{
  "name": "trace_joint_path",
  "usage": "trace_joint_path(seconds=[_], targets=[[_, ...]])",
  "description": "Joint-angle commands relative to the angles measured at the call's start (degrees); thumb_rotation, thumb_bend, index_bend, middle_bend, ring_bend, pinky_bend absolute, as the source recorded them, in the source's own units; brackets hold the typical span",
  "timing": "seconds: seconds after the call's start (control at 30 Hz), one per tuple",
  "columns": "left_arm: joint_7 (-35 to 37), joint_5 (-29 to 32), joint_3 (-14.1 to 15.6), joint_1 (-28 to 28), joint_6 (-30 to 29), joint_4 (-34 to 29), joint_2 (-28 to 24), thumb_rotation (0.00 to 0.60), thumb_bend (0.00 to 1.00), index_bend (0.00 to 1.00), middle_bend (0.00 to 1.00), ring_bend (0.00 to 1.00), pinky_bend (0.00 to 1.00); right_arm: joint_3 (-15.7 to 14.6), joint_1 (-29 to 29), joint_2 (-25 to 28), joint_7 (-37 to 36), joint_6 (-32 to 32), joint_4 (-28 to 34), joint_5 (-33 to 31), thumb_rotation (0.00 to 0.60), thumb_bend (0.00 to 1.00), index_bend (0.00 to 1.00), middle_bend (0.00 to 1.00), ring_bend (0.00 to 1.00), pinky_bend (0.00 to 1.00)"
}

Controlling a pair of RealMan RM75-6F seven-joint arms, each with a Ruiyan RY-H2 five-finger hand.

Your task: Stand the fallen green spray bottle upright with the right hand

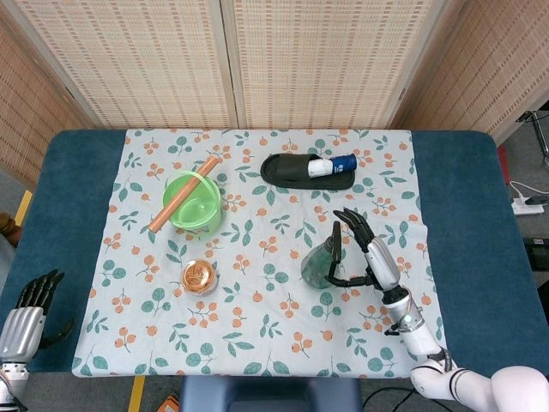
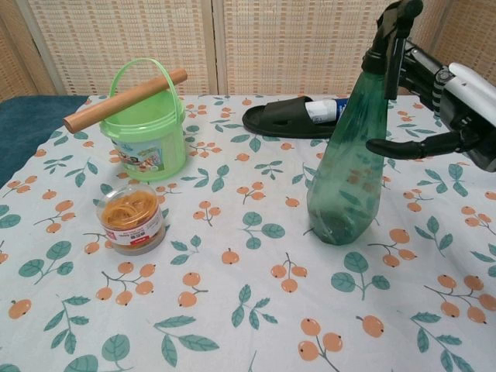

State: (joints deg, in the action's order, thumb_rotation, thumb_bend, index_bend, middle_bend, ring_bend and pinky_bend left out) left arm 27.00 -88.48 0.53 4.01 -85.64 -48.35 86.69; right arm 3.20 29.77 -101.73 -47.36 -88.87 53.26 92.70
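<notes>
The green spray bottle [image 2: 346, 161] stands upright on the floral tablecloth [image 2: 232, 310], right of centre in the chest view, its black trigger head [image 2: 391, 31] reaching to the upper edge of the frame. In the head view the bottle [image 1: 322, 261] sits in the lower right part of the cloth, seen from above.

The right hand [image 2: 453, 105] is at the right edge of the chest view, just beside the bottle, with its fingers [image 2: 403, 146] spread apart and holding nothing; one dark fingertip comes close to the bottle's side, and whether it touches cannot be told. From above, the right hand [image 1: 371, 252] lies immediately right of the bottle, palm turned toward it, fingers fanned.

Behind the bottle, toward the top of the chest view, a black slipper [image 2: 291, 120] lies on the cloth with a white and blue tube [image 2: 324, 110] tucked in it. On the left of that view a green bucket [image 2: 147, 136] stands with a wooden rolling pin [image 2: 124, 100] resting across its rim. Just in front of the bucket is a small clear tub of rubber bands [image 2: 130, 216].

The left hand [image 1: 24, 318] shows at the lower left corner of the head view, off the cloth over the blue table [image 1: 69, 172], fingers loosely apart and holding nothing.
</notes>
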Motion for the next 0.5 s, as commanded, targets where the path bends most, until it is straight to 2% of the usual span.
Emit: trace_joint_path(seconds=[0.03, 0.23, 0.33, 0.5], targets=[[-0.2, -0.1, 0.0, 0.0, -0.1, -0.1, 0.0, 0.6, 0.29, 0.0, 0.0, 0.0, 0.0, -0.2, -0.8, 0.7, 0.1, -0.4, 0.6, 0.0, 0.6, 0.0, 0.0, 0.06, 0.0, 0.0], [-0.8, 0.0, -0.1, 0.0, -0.1, -0.1, 0.1, 0.6, 0.29, 0.0, 0.0, 0.0, 0.0, -1.5, -3.3, 4.7, 1.8, -1.9, 4.0, 0.9, 0.6, 0.0, 0.0, 0.06, 0.0, 0.0], [-0.7, 0.3, -0.2, 0.0, 0.0, 0.0, 0.1, 0.6, 0.29, 0.0, 0.0, 0.0, 0.0, -3.2, -4.5, 10.7, 5.3, -2.0, 8.7, 2.1, 0.6, 0.0, 0.0, 0.06, 0.0, 0.0], [-0.6, 0.4, -0.3, -0.1, 0.1, 0.0, 0.1, 0.6, 0.29, 0.0, 0.0, 0.0, 0.0, -7.3, -6.7, 26.2, 14.5, 1.1, 21.0, 3.0, 0.6, 0.0, 0.0, 0.03, 0.0, 0.0]])
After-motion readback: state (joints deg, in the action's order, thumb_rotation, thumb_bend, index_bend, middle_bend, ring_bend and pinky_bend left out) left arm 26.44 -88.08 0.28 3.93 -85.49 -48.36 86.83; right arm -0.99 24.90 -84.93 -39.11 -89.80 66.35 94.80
